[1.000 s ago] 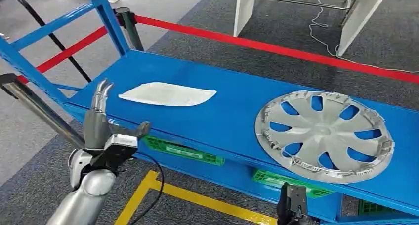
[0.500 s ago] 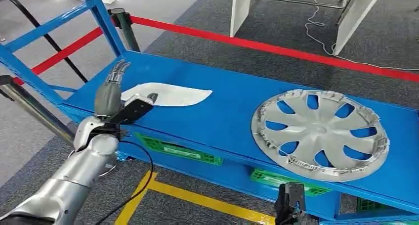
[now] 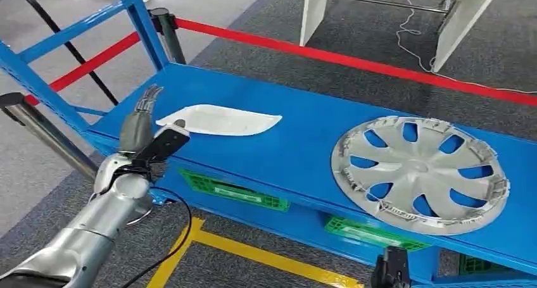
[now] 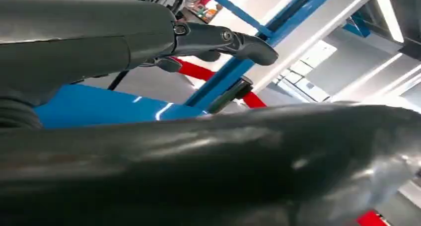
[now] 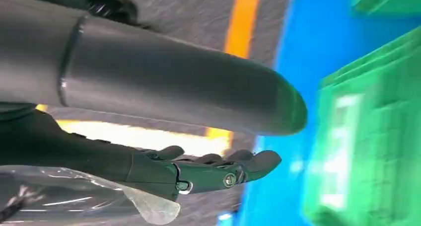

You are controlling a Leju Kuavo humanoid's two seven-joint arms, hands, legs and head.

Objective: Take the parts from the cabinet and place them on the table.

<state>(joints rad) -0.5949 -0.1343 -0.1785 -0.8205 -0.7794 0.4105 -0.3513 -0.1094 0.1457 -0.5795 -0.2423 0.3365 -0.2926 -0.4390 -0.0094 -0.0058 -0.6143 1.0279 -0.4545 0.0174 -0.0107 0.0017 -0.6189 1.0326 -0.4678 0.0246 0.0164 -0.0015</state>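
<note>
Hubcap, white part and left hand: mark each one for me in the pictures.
Hubcap [image 3: 420, 174]: head view, on its silver centre hub.
White part [image 3: 221, 120]: head view, on the middle of its flat top face.
Left hand [image 3: 140, 120]: head view, on the grey back of the hand.

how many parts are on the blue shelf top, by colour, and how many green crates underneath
white flat part: 1
silver wheel cover: 1
green crates under the shelf: 2 clearly visible, with a possible third at the right edge
total: 4
</note>
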